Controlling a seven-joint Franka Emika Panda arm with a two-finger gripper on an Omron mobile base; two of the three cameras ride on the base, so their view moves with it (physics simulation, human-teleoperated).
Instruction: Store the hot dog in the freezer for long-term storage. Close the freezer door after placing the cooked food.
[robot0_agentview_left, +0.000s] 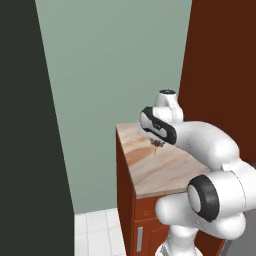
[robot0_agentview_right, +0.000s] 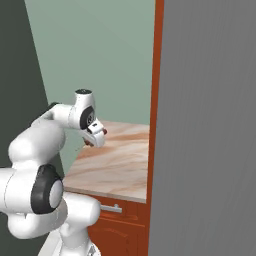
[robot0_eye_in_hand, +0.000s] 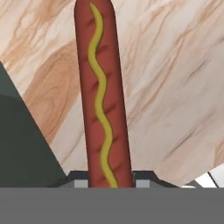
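My gripper (robot0_eye_in_hand: 111, 180) is closed down to the sausage's width: in the hand view the two dark fingertips sit tight against either side of the hot dog (robot0_eye_in_hand: 103, 94), one on each flank. I judge this a firm hold, with no gap visible between tips and skin.

The hot dog runs straight away from my hand, reddish-brown with darker grill marks and a wavy yellow line of mustard along its length. I cannot see a stick; if there is one, it lies at the near end, out of the hand view.

Handling assessment: the item is slim and light, so weight is no concern. It appears stiff enough to project from the grip without drooping. The rounded skin looks smooth and may slip or roll between the tips if I swing quickly. Held nearer mid-length, the sausage has less free length to lever against the grip; a hold at one end would be less steady.

Beyond it lies the pale wood-grain counter (robot0_eye_in_hand: 175, 78); whether the sausage touches it I cannot tell. From the right base view, my gripper (robot0_agentview_right: 95, 137) hovers at the counter's left edge, and the tall grey freezer door (robot0_agentview_right: 205, 130) stands close at right.
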